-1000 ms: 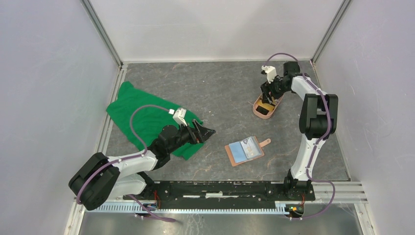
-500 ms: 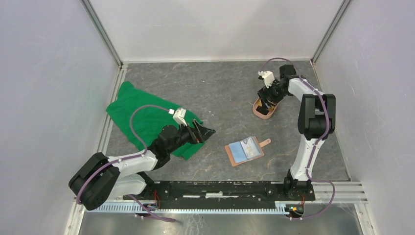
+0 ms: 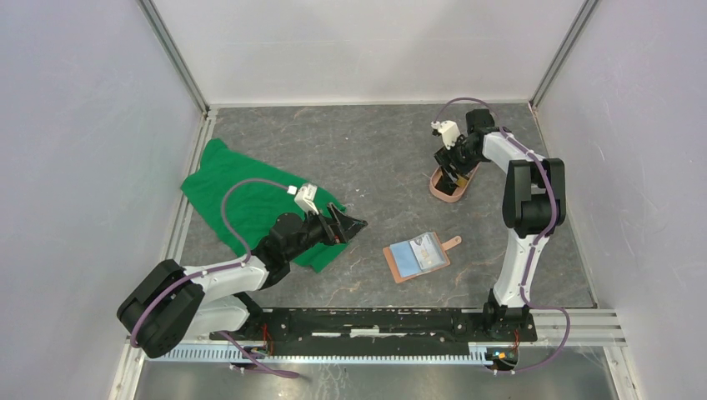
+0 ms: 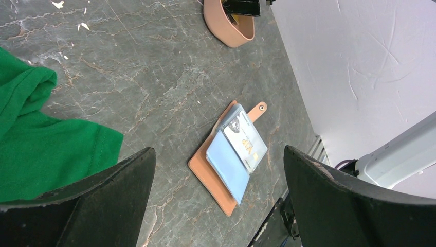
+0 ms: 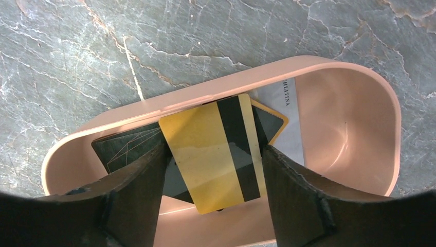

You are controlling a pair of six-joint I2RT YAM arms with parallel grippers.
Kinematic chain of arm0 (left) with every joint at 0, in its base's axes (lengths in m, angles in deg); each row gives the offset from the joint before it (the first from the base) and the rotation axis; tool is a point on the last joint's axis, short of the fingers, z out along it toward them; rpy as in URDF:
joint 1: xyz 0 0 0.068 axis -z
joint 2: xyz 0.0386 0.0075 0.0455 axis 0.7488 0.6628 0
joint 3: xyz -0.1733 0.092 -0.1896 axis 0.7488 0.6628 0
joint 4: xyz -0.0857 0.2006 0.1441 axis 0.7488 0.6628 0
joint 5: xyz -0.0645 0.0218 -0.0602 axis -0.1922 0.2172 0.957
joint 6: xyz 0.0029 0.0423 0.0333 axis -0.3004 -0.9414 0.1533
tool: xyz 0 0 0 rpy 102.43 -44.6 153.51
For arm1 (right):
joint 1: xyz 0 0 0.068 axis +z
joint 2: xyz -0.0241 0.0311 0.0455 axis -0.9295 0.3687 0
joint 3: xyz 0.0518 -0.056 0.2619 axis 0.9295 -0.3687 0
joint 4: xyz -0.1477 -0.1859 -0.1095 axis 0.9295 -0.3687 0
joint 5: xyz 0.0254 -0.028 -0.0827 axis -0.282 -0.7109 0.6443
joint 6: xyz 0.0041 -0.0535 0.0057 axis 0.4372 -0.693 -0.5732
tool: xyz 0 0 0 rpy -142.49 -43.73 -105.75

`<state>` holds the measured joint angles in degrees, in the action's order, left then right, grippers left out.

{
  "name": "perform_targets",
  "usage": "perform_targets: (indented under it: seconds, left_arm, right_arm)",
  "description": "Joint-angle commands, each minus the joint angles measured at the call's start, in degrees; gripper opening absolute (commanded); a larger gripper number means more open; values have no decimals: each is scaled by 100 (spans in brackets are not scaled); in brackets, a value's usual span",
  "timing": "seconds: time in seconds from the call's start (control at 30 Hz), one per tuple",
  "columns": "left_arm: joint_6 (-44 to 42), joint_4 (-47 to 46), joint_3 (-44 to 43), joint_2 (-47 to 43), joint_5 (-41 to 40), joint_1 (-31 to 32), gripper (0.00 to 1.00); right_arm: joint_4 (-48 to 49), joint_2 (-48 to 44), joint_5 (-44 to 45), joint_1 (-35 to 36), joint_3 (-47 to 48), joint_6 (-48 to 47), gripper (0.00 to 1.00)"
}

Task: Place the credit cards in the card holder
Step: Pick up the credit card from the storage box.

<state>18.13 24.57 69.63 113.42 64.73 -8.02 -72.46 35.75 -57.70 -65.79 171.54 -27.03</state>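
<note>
The card holder (image 3: 417,257) lies open on the table, tan with blue-grey pockets and a pale credit card (image 4: 246,140) in one pocket. My left gripper (image 3: 354,223) hovers open to its left, and in the left wrist view the card holder (image 4: 231,154) shows between the left gripper's (image 4: 218,152) wide jaws. My right gripper (image 3: 453,171) reaches down into the pink tray (image 3: 448,187). In the right wrist view the right gripper (image 5: 214,149) is closing on the long edges of a yellow card (image 5: 205,149) with a black stripe. Dark cards (image 5: 123,146) and a white card (image 5: 290,123) lie beneath it.
A crumpled green cloth (image 3: 242,200) lies at the left, under my left arm. The pink oval tray (image 5: 355,77) stands at the back right near the side wall. White walls enclose the table on three sides.
My right arm has moved a little lower over the tray. Its jaws have started to close in on the yellow card. The left arm has not moved.
</note>
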Motion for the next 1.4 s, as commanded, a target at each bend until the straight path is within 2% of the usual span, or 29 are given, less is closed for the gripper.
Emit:
perform_targets:
  seconds: [0.0,0.07,0.4,0.7,0.97,1.13,1.37]
  left_arm:
    - [88,-235,2,-43,75,-37,100]
    - [80,-230,-3,-38,75,-39,100]
    - [88,-194,39,-97,60,-39,100]
    - [114,-192,41,-101,55,-38,100]
    - [153,-271,-13,-27,90,-37,100]
    - [255,-544,-208,248,276,-27,100]
    - [451,-1096,-613,931,620,-29,100]
  right_arm:
    - [-60,435,92,-42,-93,-82,66]
    - [-84,425,-43,-83,-63,-78,56]
    - [-338,307,-849,-227,188,-110,34]
    - [-293,-47,-1176,-424,236,-139,24]
    - [145,-482,-1426,-440,-234,-250,14]
    - [288,-659,-1739,-531,-431,-363,7]
    - [512,-870,-2130,-734,-708,-412,2]
